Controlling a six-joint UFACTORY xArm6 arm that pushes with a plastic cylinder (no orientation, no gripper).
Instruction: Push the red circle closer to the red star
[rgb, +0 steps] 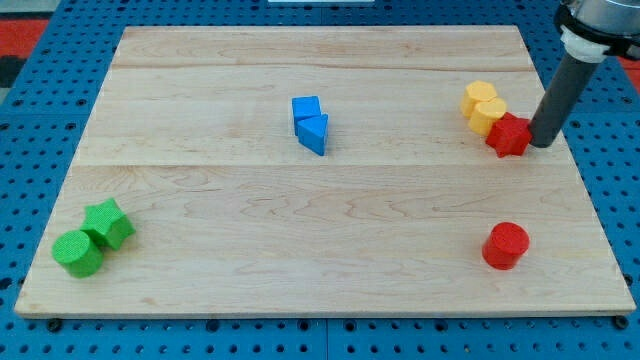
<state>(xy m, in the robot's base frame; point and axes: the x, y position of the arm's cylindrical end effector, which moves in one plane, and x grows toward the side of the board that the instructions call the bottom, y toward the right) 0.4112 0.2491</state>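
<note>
Pale wooden board (330, 210) on blue pegboard (30, 150). Dark rod, no jaws, holds nothing; my tip (543, 143) touching red star block (509, 135) on its right. Red circle block (505, 245) well below tip. Two yellow blocks (484, 106) just left of star. Blue blocks (311, 124) far left; green blocks (93, 238) farthest, bottom left.

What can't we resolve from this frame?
- Camera view: whether my tip touches the red star or only sits beside it on the view's right.
- Arm above the rod: cut off by the view's top edge.
- Yellow blocks: exact shapes unclear; they overlap.
</note>
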